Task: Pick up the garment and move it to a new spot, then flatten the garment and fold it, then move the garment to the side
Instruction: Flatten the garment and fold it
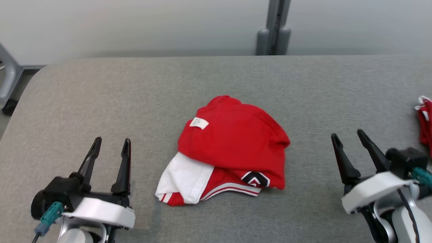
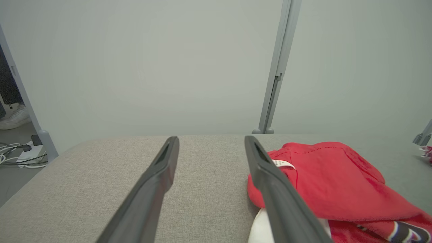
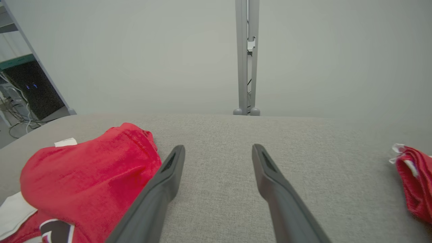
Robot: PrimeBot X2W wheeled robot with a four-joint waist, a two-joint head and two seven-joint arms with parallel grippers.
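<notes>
Both end effectors: I am holding my left end effector (image 1: 112,140) and right end effector (image 1: 347,133) released, fingers spread, gripping nothing | garment: red garment (image 1: 233,141) is lying crumpled mid-way across the grey bench (image 1: 101,87), sitting between them and touching neither | other: second red cloth (image 1: 426,121) is lying at the bench's right edge

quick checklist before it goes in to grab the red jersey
1. left end effector open, holding nothing: ok
2. right end effector open, holding nothing: ok
3. red and white jersey lies between both end effectors, touched by neither: ok
4. jersey flat enough to fold: not ok, it is bunched and doubled over itself
5. bare grey table left of the jersey for a new spot: ok
6. second red garment at the right edge lies apart from the right end effector: ok
</notes>
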